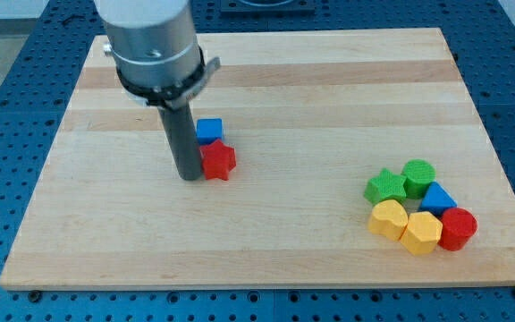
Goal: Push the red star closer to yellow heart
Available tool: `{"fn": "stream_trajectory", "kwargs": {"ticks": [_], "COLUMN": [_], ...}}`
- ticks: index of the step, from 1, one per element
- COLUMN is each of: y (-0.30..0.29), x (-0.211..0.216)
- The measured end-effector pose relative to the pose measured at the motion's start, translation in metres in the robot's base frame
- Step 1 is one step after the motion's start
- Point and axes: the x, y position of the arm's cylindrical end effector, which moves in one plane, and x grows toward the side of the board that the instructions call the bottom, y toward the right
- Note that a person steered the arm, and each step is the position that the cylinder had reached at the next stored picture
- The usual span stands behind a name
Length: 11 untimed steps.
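The red star (218, 162) lies left of the board's middle, with a blue block (208, 131) touching its upper side. My tip (189, 177) rests on the board right against the red star's left side. The yellow heart (387, 218) lies far off at the lower right, at the left end of a cluster of blocks.
The cluster at the lower right also holds a green star (384, 187), a green round block (417, 177), a blue triangular block (437, 198), a yellow hexagon (421, 233) and a red block (458, 228). The wooden board (266, 259) lies on a blue perforated table.
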Motion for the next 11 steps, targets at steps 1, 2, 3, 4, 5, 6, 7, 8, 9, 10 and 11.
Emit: {"fn": "stream_trajectory", "kwargs": {"ticks": [1, 2, 3, 4, 5, 6, 7, 8, 9, 10, 11], "y": [0.031, 0.005, -0.055, -0.072, -0.031, 0.018, 0.073, 0.106, 0.113, 0.113, 0.106], "x": [0.02, 0.021, 0.01, -0.02, -0.028, -0.028, -0.021, 0.003, 0.014, 0.014, -0.004]}}
